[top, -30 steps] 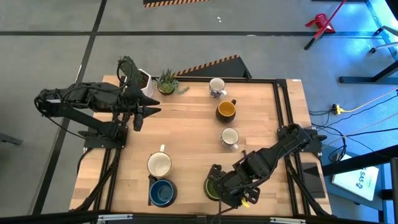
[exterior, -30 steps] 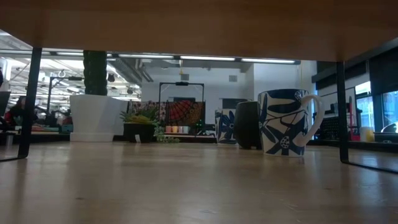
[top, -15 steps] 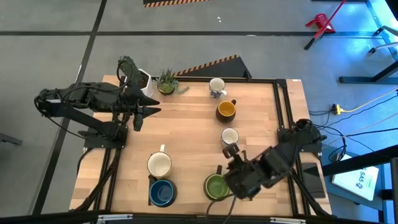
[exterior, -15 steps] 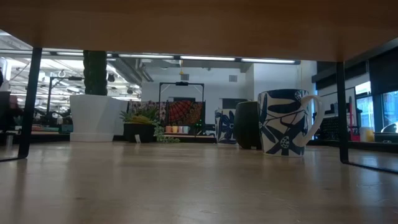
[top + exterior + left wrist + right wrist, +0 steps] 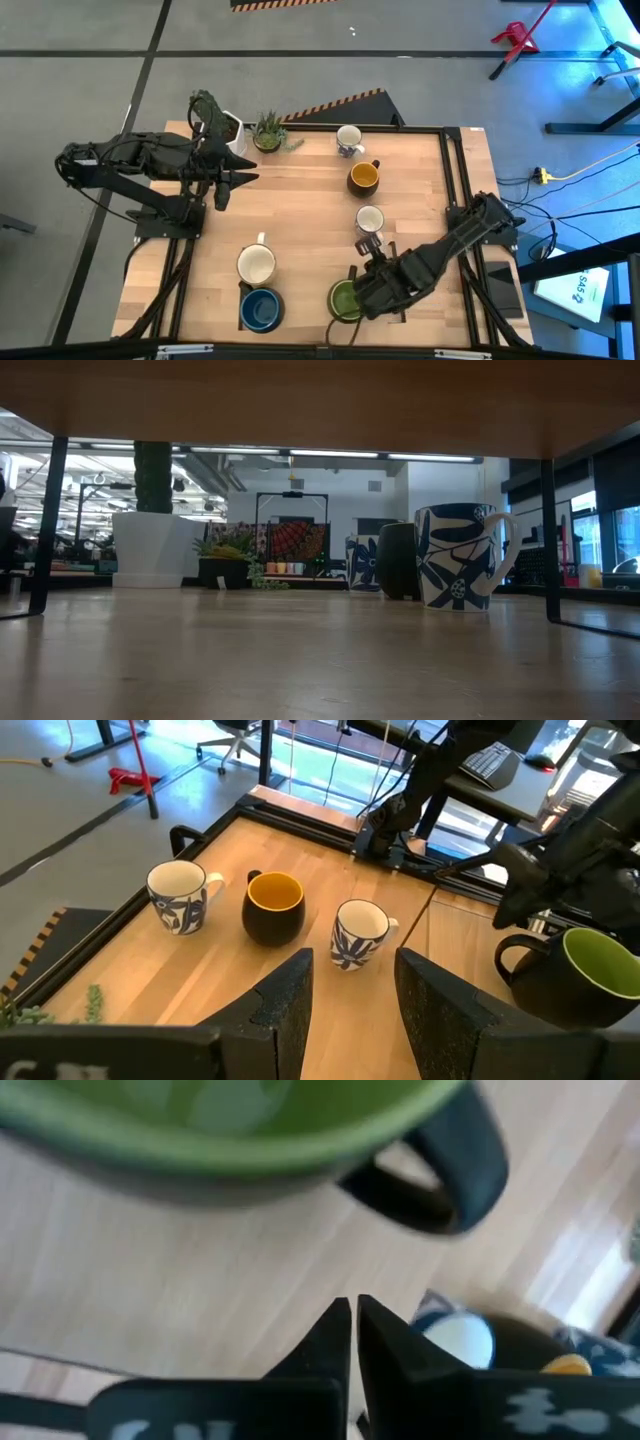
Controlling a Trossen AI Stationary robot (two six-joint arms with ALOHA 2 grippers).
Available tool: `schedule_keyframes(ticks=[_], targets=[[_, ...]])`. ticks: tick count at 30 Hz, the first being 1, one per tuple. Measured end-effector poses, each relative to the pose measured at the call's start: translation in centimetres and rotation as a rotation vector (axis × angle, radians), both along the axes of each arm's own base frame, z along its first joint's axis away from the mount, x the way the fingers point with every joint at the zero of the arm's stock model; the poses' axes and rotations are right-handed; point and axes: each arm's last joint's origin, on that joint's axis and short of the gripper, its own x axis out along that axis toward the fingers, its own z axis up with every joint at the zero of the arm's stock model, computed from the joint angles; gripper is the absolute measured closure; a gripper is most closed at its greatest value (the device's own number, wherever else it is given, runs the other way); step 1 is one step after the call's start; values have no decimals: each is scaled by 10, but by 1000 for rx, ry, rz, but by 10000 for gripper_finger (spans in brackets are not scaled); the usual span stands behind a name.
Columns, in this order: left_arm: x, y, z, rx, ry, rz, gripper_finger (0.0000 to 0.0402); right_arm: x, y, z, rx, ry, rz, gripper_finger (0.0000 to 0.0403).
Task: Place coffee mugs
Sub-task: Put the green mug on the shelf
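Top view: a pale wooden table [image 5: 300, 215] in a dark frame stands on a grey floor; the level view looks across it into a lit workshop. The right arm reaches in from the table's right edge, folded low, its right gripper [image 5: 362, 287] just beside the green mug [image 5: 345, 300], at the rim side nearest the arm; its wrist view shows the two fingers pressed together on nothing, the green rim and dark handle [image 5: 440, 1170] just ahead of the tips. Beyond the gripper, farther up the table, stand in a row the small patterned mug [image 5: 369, 220], the orange-yellow mug [image 5: 363, 177] and the white-and-blue mug [image 5: 349, 139]. To the far side of the green mug from the gripper lie the blue mug [image 5: 262, 309] and, next to it, a cream-white mug [image 5: 256, 264]. The left arm waits over the table's left edge; the left gripper [image 5: 237, 180] points inward, fingers parted and empty, near the white cactus pot [image 5: 228, 130] and the spiky plant [image 5: 268, 131].
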Motion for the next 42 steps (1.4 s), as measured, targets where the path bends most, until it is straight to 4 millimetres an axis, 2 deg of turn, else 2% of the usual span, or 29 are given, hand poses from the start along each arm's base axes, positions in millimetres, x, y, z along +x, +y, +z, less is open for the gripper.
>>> schedule_keyframes(ticks=[22,34,39,42], targets=[[0,0,0,1,1,0,264,51,-28,8,129,-198,254,402],[0,0,0,2,1,2,264,56,-26,10,159,-234,402,403],[0,0,0,3,1,2,264,55,-27,11,125,-235,356,403],[0,0,0,3,1,2,264,50,-31,22,97,-229,293,403]])
